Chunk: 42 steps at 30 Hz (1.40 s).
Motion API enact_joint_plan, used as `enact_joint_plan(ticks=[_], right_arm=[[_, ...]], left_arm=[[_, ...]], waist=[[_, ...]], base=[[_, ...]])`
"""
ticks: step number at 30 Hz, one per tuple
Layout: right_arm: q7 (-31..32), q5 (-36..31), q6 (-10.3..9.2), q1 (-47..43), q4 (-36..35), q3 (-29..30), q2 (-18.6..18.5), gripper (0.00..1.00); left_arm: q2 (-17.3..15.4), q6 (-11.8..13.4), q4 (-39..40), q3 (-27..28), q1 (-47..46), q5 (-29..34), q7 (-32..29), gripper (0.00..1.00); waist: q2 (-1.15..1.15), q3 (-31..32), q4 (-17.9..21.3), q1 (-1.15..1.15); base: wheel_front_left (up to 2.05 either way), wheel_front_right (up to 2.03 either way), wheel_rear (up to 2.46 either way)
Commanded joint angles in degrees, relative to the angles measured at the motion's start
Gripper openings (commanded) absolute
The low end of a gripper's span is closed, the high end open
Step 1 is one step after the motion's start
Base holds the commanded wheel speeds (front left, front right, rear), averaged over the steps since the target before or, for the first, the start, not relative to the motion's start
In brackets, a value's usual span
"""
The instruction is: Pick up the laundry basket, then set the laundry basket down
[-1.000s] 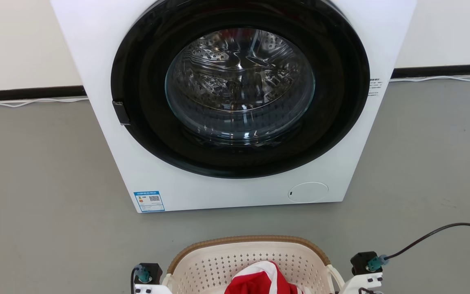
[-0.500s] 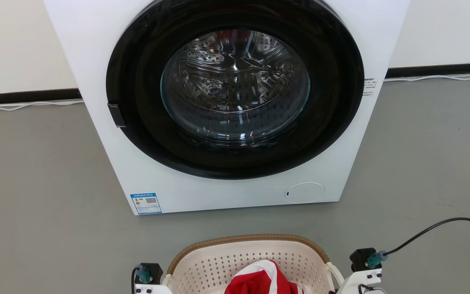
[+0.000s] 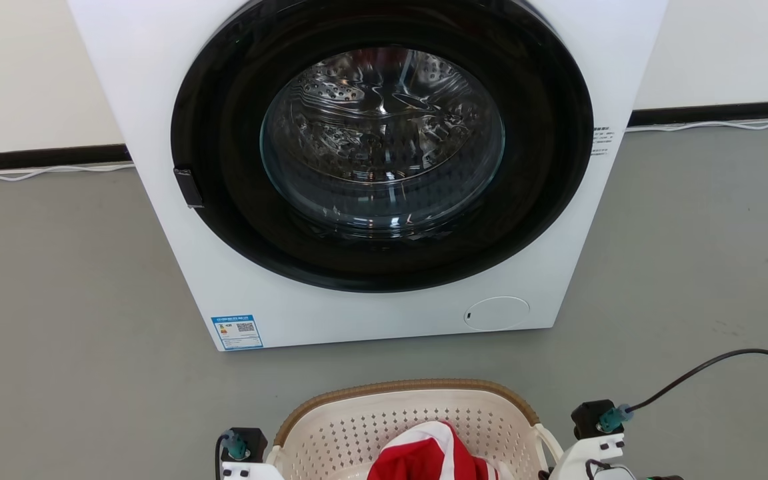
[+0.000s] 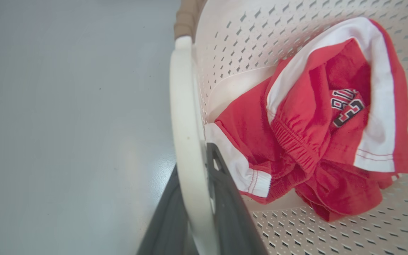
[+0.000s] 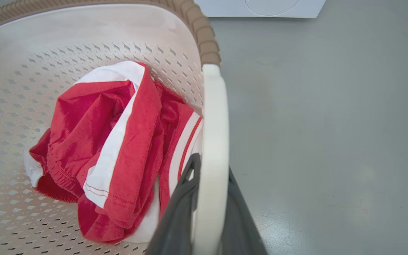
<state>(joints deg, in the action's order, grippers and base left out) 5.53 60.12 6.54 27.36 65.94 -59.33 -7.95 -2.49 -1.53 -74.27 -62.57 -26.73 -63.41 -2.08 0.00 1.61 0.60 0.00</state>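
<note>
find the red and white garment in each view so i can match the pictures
Head view: red and white garment at the bottom centre, inside the laundry basket.
Left wrist view: right of centre.
Right wrist view: left of centre.
Shared landmark: the basket's brown rim.

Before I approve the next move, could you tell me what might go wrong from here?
The left gripper and right gripper each pinch only a thin handle of the basket, so uneven lifting could tilt it and spill the red clothes. The washing machine stands just ahead; the rim could bump it. The black cable by the right arm might snag.
</note>
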Motion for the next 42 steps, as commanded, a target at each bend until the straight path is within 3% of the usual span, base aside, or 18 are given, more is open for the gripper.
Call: enact_joint_plan(ticks=[1, 42], right_arm=[[-0.96, 0.83, 0.95, 1.61, -1.10, -0.81, 0.75, 0.00], [-2.29, 6.48, 0.95, 2.80, -0.60, -6.58, 0.40, 0.00]], left_arm=[[-0.83, -0.25, 0.36, 0.65, -2.76, 0.04, 0.25, 0.00], [-1.23, 0.17, 0.32, 0.24, -3.32, -0.53, 0.04, 0.00]], waist=[[0.00, -0.01, 0.04, 0.00], [0.00, -0.58, -0.29, 0.00]], base=[[0.00, 0.00, 0.00], [0.00, 0.00, 0.00]])
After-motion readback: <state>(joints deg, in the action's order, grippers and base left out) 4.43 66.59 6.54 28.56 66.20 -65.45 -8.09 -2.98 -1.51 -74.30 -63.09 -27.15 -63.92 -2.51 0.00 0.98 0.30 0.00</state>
